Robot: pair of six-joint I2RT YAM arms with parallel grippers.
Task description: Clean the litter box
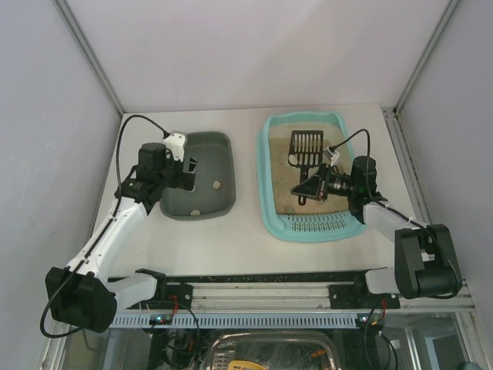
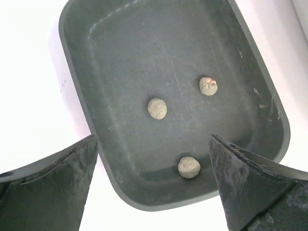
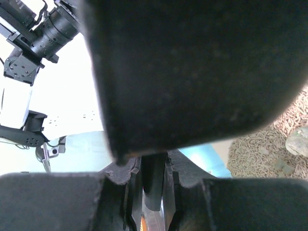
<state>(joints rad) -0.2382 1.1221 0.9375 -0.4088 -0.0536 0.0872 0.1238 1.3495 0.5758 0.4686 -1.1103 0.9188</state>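
The turquoise litter box [image 1: 264, 185] lies right of centre with tan litter and a slotted grille [image 1: 316, 224] at its near end. A black slotted scoop [image 1: 306, 146] lies over the litter, and my right gripper [image 1: 312, 189] is shut on its handle. In the right wrist view the scoop [image 3: 192, 72] fills the top, its handle [image 3: 154, 183] is clamped between my fingers, and litter [image 3: 269, 144] with a grey clump [image 3: 298, 141] shows at right. My left gripper [image 1: 189, 171] hangs open and empty over the dark grey tray [image 1: 208, 136].
In the left wrist view the grey tray [image 2: 120, 57] holds three round clumps [image 2: 157, 108] [image 2: 208, 86] [image 2: 188, 167], with the open left gripper [image 2: 153, 139] over its near corner. White walls enclose the table on three sides. A rail [image 1: 269, 297] runs along the near edge.
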